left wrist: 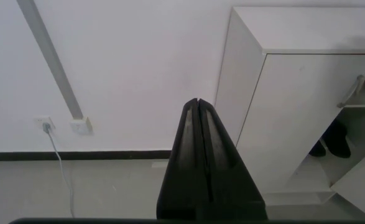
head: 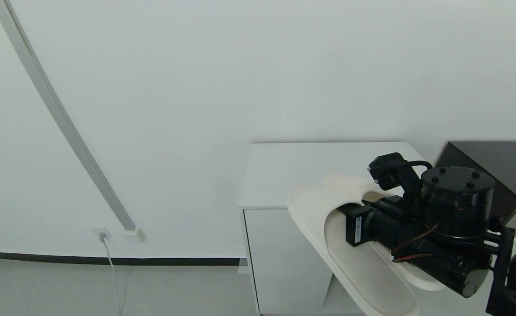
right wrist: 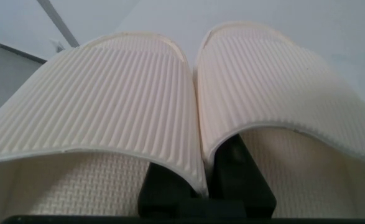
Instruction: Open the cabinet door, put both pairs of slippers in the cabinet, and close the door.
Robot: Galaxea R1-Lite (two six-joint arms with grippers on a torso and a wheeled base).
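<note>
- Cream ribbed slippers (right wrist: 107, 93) sit side by side right up against the right wrist camera, with their inner edges touching.
- One dark finger (right wrist: 170, 190) of the right gripper (right wrist: 204, 171) goes under each strap. The fingers are clamped on the two adjoining inner walls, so the pair hangs from that grip as one bundle.
- From the head camera, the pair is up in the air on the right arm. The toes point toward the wall (head: 196, 87) and the heels slope down toward the robot.
- From there the toes overlap the front edge of the white cabinet (head: 319, 171), and I cannot tell whether they touch its top.
- Left gripper (left wrist: 198, 106) has its two dark fingers pressed flat together with nothing between them. It points toward the wall, beside the cabinet's side panel and apart from it.
- From the left wrist camera, the cabinet door (left wrist: 300, 112) stands shut, with a pale bar handle (left wrist: 354, 91) near its free edge.
- To the right of the door a shelf shows, and below it a pair of dark shoes (left wrist: 332, 140) stands inside the cabinet.
- On the wall, a pale conduit strip (head: 60, 114) runs down at a slant to a small box, with a socket (head: 102, 232) just beside it.
- From the socket, a thin cable (head: 113, 272) drops to the floor.
- On the far right of the cabinet sits a dark flat surface (head: 499, 162).
</note>
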